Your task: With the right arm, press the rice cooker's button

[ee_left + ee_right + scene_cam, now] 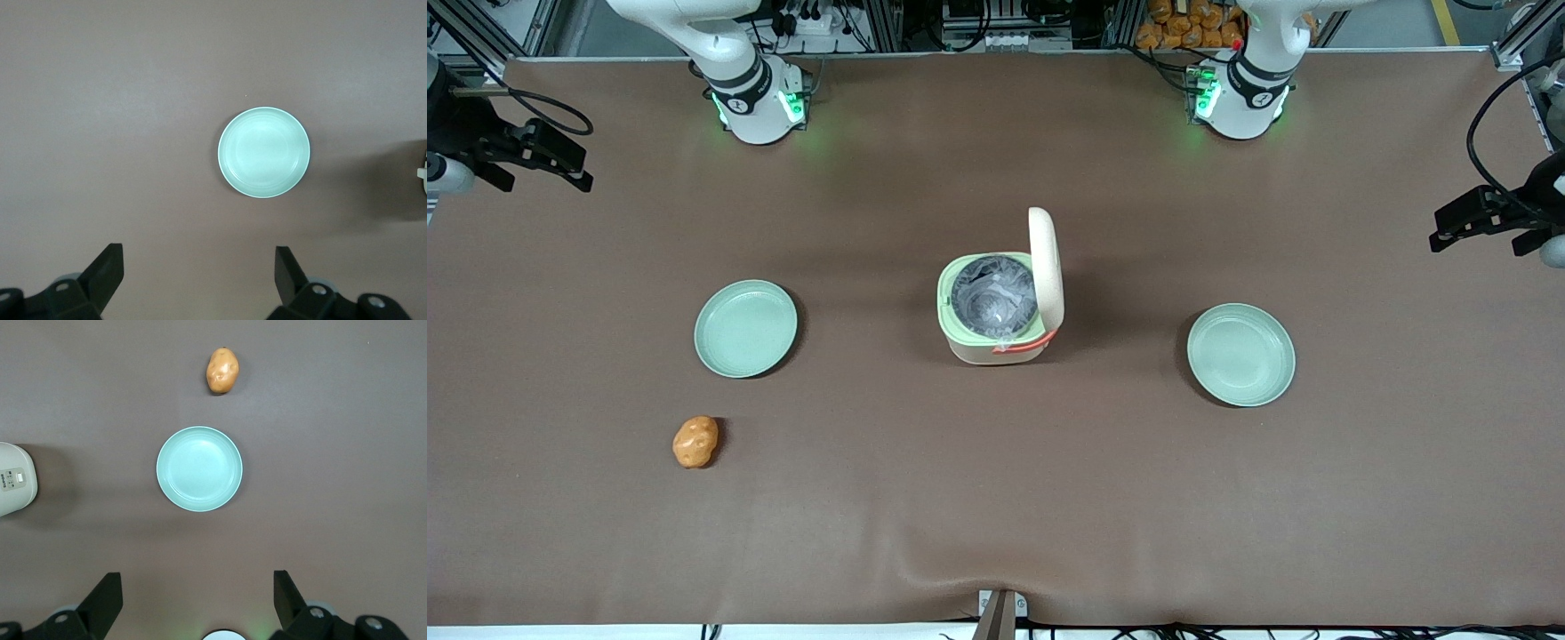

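Brown table, rice cooker well apart from open gripper

Two green plates, one rice cooker, one potato and two end effectors.

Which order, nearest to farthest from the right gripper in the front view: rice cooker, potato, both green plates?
Gripper, jaws open, at the working arm's end.
1. Green plate, working arm's end.
2. Potato, nearer the front camera than that plate.
3. Rice cooker, mid-table, lid up.
4. Second green plate, toward the parked arm's end.
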